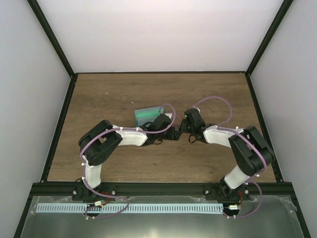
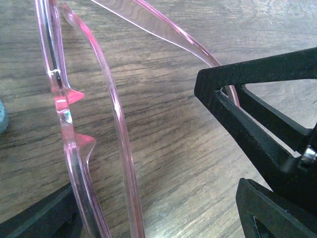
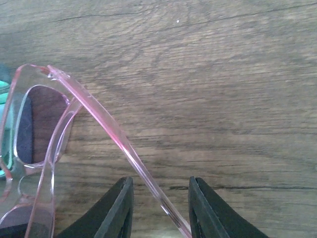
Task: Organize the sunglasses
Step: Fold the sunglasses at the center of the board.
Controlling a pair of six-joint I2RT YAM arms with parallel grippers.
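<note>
The sunglasses [image 2: 67, 129] are clear pink with dark lenses [image 3: 42, 121] and lie on the wooden table [image 1: 114, 94] between my two arms. My left gripper [image 2: 158, 198] stands wide open. The front frame lies by its left finger [image 2: 44, 220] and one temple runs between the fingers; its right finger [image 2: 277, 213] touches nothing. My right gripper [image 3: 161, 186] straddles the other temple [image 3: 106, 124] with its jaws narrowly apart, a gap showing on both sides. The black finger [image 2: 247, 84] of the right gripper shows in the left wrist view beside that temple.
A green glasses case [image 1: 148, 115] lies just behind the left wrist, its teal edge [image 3: 3, 148] showing at the left of the right wrist view. Black frame rails border the table [image 1: 59, 124], with white walls beyond. Both arms meet mid-table.
</note>
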